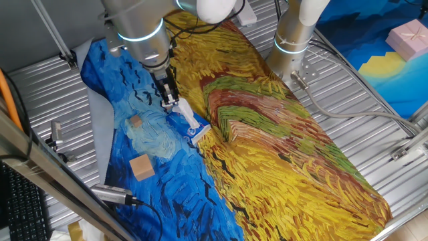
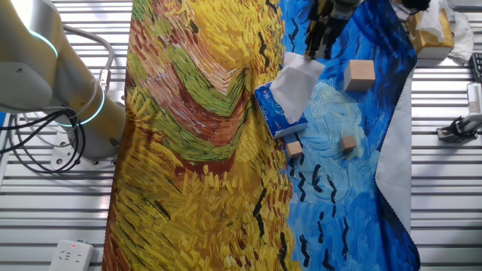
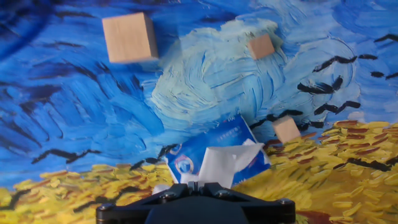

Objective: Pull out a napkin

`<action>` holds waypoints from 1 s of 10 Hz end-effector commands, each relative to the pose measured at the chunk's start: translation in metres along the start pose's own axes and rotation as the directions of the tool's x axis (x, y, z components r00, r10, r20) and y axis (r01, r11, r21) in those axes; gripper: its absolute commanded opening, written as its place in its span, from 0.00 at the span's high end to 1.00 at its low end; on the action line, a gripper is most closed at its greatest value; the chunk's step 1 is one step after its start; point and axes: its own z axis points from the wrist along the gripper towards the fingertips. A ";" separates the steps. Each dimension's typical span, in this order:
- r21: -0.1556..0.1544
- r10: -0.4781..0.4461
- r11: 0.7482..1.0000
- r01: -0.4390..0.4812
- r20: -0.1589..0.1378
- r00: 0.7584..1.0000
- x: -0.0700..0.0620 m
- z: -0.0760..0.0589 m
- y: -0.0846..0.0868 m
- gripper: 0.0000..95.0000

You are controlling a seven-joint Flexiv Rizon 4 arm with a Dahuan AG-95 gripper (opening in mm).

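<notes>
The napkin [image 2: 295, 84] is a white sheet rising out of the blue-and-white tissue packet [image 2: 273, 113], which lies on the painted cloth. My gripper [image 2: 312, 54] is right above the packet, and its jaws are closed on the napkin's top edge. In one fixed view the gripper [image 1: 170, 102] stands over the packet [image 1: 194, 128], with the napkin [image 1: 186, 115] stretched between them. In the hand view the napkin [image 3: 225, 163] runs from the packet [image 3: 186, 158] up into my gripper [image 3: 194, 185]; the pinched edge is hidden by the fingers.
A large tan cube [image 2: 360, 75] and two small tan cubes [image 2: 348, 143] [image 2: 294, 149] lie on the blue part of the cloth near the packet. A second arm's base [image 2: 68, 105] stands beside the cloth. A pink box [image 1: 409, 37] sits far off.
</notes>
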 end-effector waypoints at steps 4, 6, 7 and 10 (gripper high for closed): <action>-0.004 -0.022 1.000 0.022 -0.002 1.000 0.025 0.001 -0.016 1.00; -0.003 0.012 1.000 -0.012 0.007 1.000 0.038 0.004 -0.006 1.00; -0.004 0.026 1.000 -0.026 0.018 1.000 0.041 0.009 0.003 1.00; -0.007 0.044 0.999 -0.044 0.033 0.999 0.049 0.014 0.019 1.00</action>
